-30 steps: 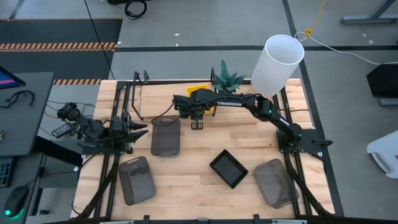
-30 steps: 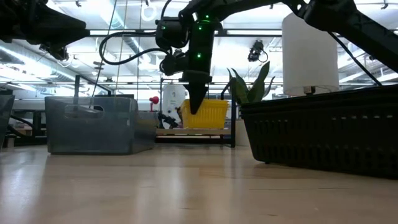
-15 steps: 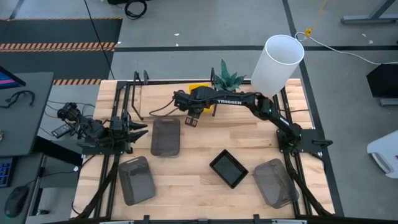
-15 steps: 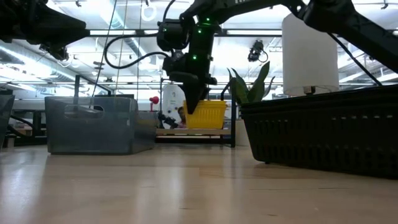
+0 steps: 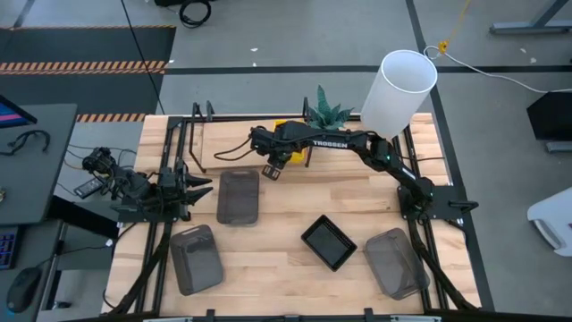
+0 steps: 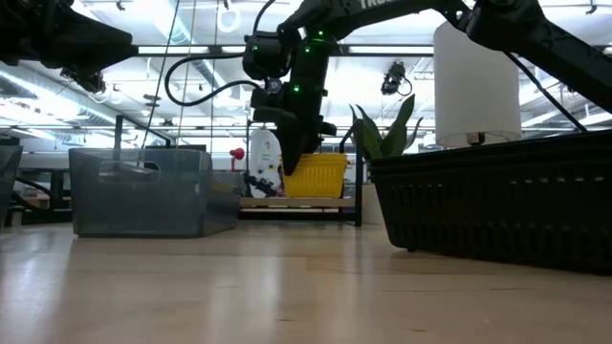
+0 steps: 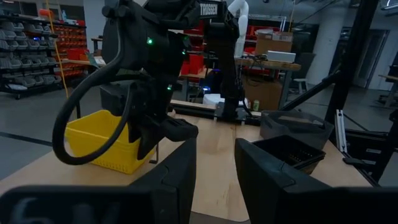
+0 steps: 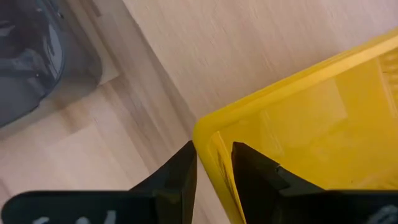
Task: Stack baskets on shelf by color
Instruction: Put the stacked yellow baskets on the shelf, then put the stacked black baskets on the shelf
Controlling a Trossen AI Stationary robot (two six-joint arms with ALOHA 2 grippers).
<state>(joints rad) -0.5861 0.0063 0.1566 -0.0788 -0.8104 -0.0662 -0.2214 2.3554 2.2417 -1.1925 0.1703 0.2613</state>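
Observation:
A yellow basket stands on the shelf at the table's far side, mostly hidden under my right arm. It also shows in the low view. My right gripper is open by a narrow gap at the basket's near left corner. One finger stands outside the rim and one over the inside. Three dark grey baskets and one black basket lie on the tabletop. My left gripper waits open at the left edge. My right gripper comes at the yellow basket's corner rim from above, pointing down, with the rim running through the gap between its fingers. Whether the fingers touch the rim, I cannot tell. The basket rests flat on the shelf board.
A green plant and a tall white cylinder stand at the far right. The nearest grey basket lies just in front of the shelf's edge. Bare wood shows in the table's middle. Black frame rails run along both sides.
My right gripper has gone a little toward the table's left and far edges, along the front of the yellow basket to its left corner. The basket's right end has stayed where it was.

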